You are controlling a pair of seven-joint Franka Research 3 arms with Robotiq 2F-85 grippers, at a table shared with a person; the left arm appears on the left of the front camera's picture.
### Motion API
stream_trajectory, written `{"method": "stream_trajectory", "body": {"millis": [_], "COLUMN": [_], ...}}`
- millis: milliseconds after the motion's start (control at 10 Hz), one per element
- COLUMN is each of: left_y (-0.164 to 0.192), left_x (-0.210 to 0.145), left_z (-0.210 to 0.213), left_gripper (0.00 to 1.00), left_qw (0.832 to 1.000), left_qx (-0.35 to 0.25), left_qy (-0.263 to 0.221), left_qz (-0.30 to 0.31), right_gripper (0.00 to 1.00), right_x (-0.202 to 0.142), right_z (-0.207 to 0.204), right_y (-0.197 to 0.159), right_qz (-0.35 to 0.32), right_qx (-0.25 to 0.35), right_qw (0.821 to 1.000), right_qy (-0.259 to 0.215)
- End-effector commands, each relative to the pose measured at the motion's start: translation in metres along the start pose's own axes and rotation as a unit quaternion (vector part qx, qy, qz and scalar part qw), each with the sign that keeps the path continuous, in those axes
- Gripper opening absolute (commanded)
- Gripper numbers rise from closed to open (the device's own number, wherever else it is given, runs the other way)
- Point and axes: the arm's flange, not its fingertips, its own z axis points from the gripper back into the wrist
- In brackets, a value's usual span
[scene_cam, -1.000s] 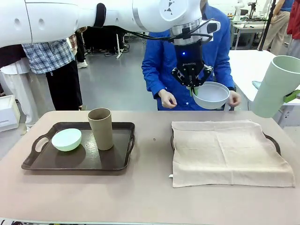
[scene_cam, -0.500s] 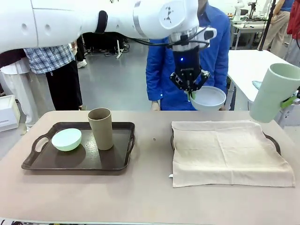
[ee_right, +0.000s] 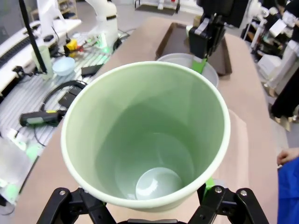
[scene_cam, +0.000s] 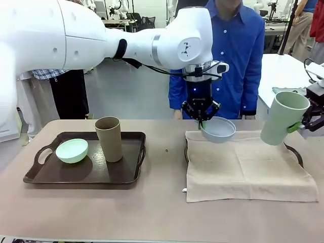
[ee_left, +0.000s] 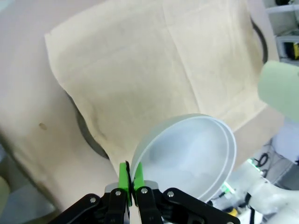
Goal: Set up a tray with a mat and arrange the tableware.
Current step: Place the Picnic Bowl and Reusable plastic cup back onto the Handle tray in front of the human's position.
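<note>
My left gripper (scene_cam: 202,119) is shut on the rim of the pale blue-white bowl (scene_cam: 218,129) and holds it tilted just above the back left part of the beige mat (scene_cam: 248,164). The mat lies over the right tray (scene_cam: 298,154). In the left wrist view the green pads (ee_left: 124,176) pinch the bowl (ee_left: 187,158) over the mat (ee_left: 140,70). My right gripper (scene_cam: 299,124) grips the pale green cup (scene_cam: 281,118), tilted above the mat's right back corner. The right wrist view looks straight into that cup (ee_right: 149,140). The mint bowl (scene_cam: 72,150) and tan cup (scene_cam: 109,138) stand on the left tray (scene_cam: 81,174).
A person in a blue shirt (scene_cam: 238,61) stands at the far edge, behind the bowl. Other people stand behind on the left. Bare table lies between the two trays and along the front edge. A white table (scene_cam: 273,71) is at the back right.
My left arm has lowered the bowl down to the mat's back edge. The right arm brought the green cup lower and leftward. The person's hands have come down to the table edge.
</note>
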Motion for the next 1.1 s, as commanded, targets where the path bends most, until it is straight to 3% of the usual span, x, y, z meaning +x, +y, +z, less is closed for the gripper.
{"method": "stream_trajectory", "body": {"millis": [0,400,1000], "left_y": [0.0,0.004,0.007], "left_x": [0.006,0.02,0.045], "left_z": [-0.009,-0.055,-0.085], "left_gripper": [0.04,0.04,0.04], "left_qw": [1.0,0.999,0.996], "left_qx": [-0.001,0.009,0.001], "left_qy": [-0.016,-0.017,-0.026], "left_qz": [-0.016,-0.044,-0.08], "right_gripper": [0.86,0.86,0.86], "right_x": [-0.013,-0.047,-0.079], "right_z": [-0.008,-0.03,-0.045], "right_y": [-0.016,-0.028,-0.035], "right_qz": [0.006,-0.026,-0.065], "right_qx": [-0.005,0.01,0.012], "right_qw": [1.0,0.999,0.998], "right_qy": [0.006,0.022,-0.015]}}
